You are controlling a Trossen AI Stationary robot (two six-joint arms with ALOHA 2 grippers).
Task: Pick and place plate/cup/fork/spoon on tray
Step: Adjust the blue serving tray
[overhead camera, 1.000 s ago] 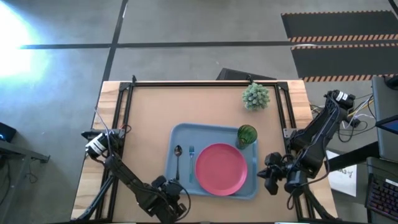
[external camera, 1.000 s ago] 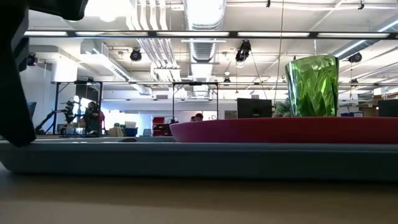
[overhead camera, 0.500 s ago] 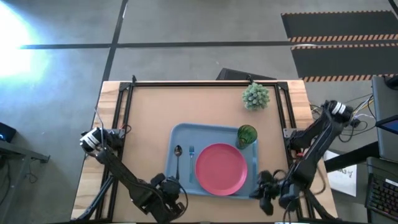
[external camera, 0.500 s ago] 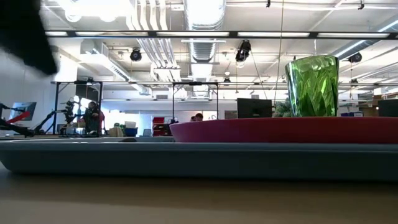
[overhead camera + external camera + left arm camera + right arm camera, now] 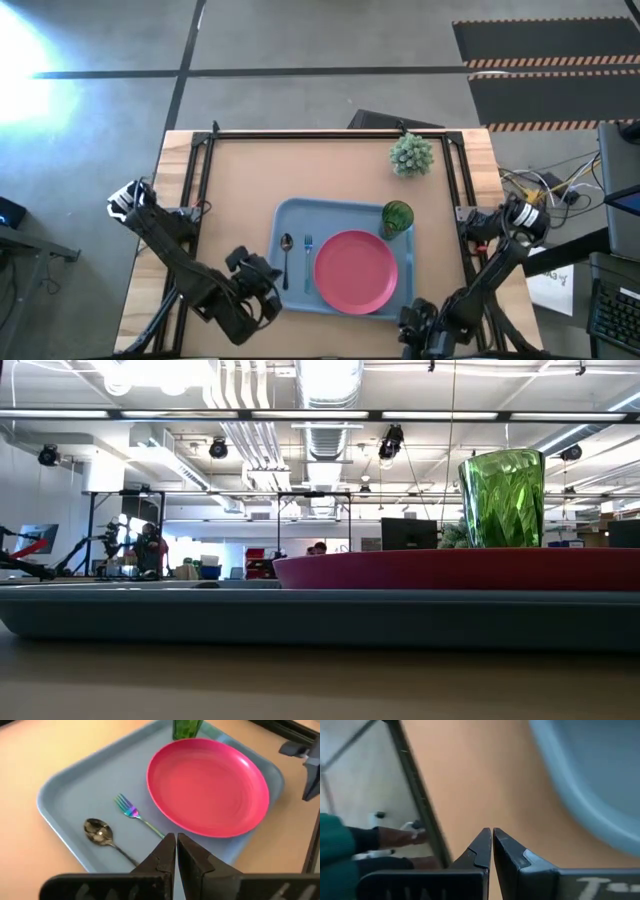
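While the round pink-red plastic plate (image 5: 356, 271), green tumbler cup (image 5: 397, 217), rainbow-coloured fork (image 5: 308, 260) and a spoon (image 5: 286, 258) lie on the light-blue rectangular tray (image 5: 295, 215), the left gripper (image 5: 268, 283) at 9 o'clock and the right gripper (image 5: 412, 320) at 5 o'clock stay clenched, empty

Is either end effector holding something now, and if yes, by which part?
Nothing is held. The left end effector and right end effector are both shut and empty, beside the tray.

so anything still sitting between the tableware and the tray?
Nothing visible does: the plate, cup, fork and spoon already lie on the tray. Left gripper and right gripper are shut, empty, off the tray's near corners.
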